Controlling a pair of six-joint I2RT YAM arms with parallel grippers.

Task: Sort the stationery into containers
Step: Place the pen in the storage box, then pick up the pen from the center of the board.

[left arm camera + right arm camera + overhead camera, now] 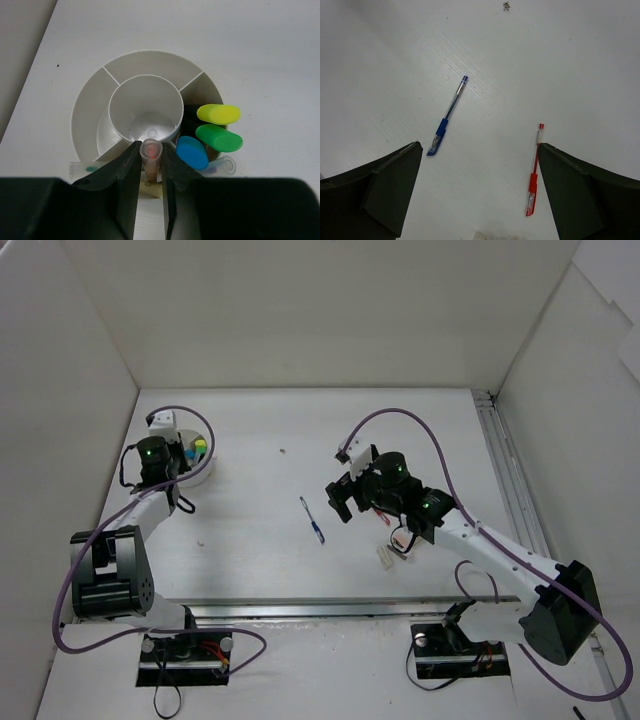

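L fingers (129, 185) are standing narrow, pinching a tan stick (151, 150) upright, one finger touching each side. The stick is hanging over the near side of the round white tub (87, 115), just outside the wall of the centre cup (145, 107). Can't tell which section is lying under its lower end, since the fingers are hiding it. Yellow (218, 114), green (219, 137) and blue (192, 152) highlighters are standing caps-up in the right-hand section, the blue one just beside the right-side finger.

Step in hand, as I'm judging it, is dropping the stick into the outer ring. To do it well:
- keep the stick vertical, w/ the tip inside the ring, not sitting on the cup wall or a divider
- open only a little, since the blue cap is close and a wide spread could knock it
- pull straight up afterwards, no sideways drag, or the light tub may be shifting or tipping

R fingers (385, 185) are spread wide, holding nothing, hovering over bare tabletop (380, 60). A blue pen (447, 116) and a red pen (535, 172) are lying flat between them, apart from each other and not yet sorted.
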